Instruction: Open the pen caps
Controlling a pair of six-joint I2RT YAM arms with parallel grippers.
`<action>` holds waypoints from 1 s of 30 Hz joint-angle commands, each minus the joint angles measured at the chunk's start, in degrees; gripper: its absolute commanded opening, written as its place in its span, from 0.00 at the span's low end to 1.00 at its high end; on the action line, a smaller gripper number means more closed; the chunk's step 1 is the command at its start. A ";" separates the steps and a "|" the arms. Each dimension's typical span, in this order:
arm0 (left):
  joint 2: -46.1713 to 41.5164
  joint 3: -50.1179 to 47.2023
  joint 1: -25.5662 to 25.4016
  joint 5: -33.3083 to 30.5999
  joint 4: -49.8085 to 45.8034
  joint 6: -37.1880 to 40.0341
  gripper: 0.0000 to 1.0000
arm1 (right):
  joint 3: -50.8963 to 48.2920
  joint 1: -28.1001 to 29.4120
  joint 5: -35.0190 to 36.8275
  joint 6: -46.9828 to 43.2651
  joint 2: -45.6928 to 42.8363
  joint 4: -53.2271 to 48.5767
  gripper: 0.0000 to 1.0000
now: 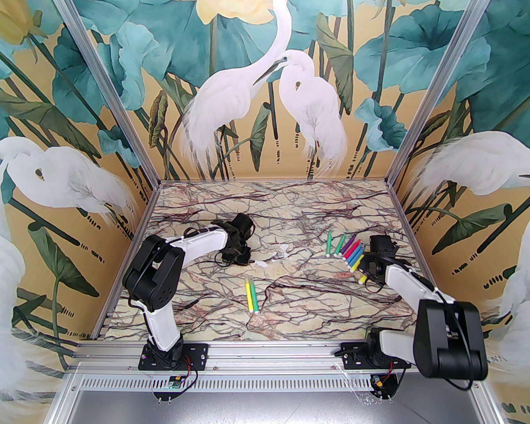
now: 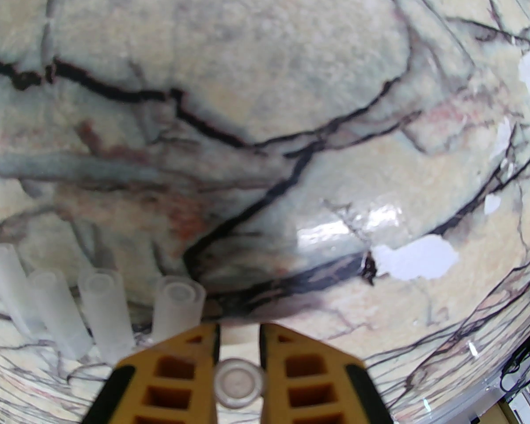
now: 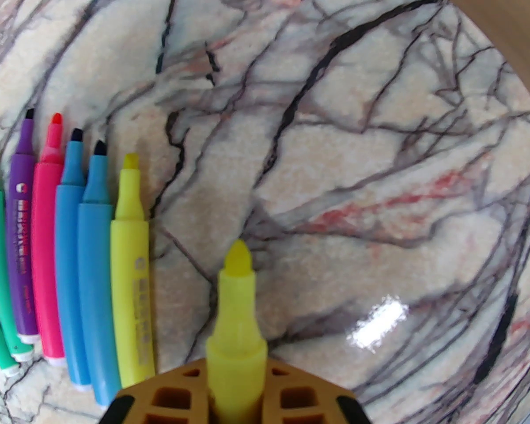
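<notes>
Over on the left, the left claw (image 2: 240, 330) hangs low over the marble surface (image 1: 190, 294). Its 2 yellow fingers (image 2: 185, 369) are pinched on a clear pen cap (image 2: 240, 382), which sits between them with its round end facing the wrist camera. Just left of those fingers, 4 more caps (image 2: 106, 312) stand in a loose line on the marble. They are frosted and pale and close together, though I cannot tell whether they touch. Further right in that view, a white patch (image 2: 417, 259) breaks the marble pattern.

Near the middle of the surface, toward the arm bases, 1 yellow pen and 1 green pen (image 1: 251, 296) lie side by side, well apart from everything else. Their far ends look pale, but from the overhead view I cannot tell whether caps are on them.

To the right lies a row of 7 pens (image 3: 46, 245), fanned out side by side. In the right wrist view they run 2 green, 1 purple, 1 pink, 2 blue, 1 yellow. The tips are bare on the 6 whose tips show, and the outermost green one is cut off by the frame edge.

Just right of that row, the right claw (image 3: 236, 371) is clamped on a yellow pen (image 3: 236, 307). Its barrel runs out between the fingers, and its uncapped yellow tip points forward above bare marble.
</notes>
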 commanded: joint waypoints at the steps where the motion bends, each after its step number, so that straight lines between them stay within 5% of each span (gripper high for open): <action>1: 1.37 0.99 -0.48 -1.44 -1.40 0.88 0.05 | 1.35 -0.26 -1.48 1.03 2.26 2.33 0.05; 11: 1.36 1.25 -0.57 -1.48 -1.84 1.03 0.15 | 2.38 -0.41 -1.93 2.00 5.65 4.33 0.08; 30: -1.03 1.16 -0.66 -0.22 -2.10 0.29 0.29 | 4.34 -0.49 -2.05 0.77 6.29 2.74 0.28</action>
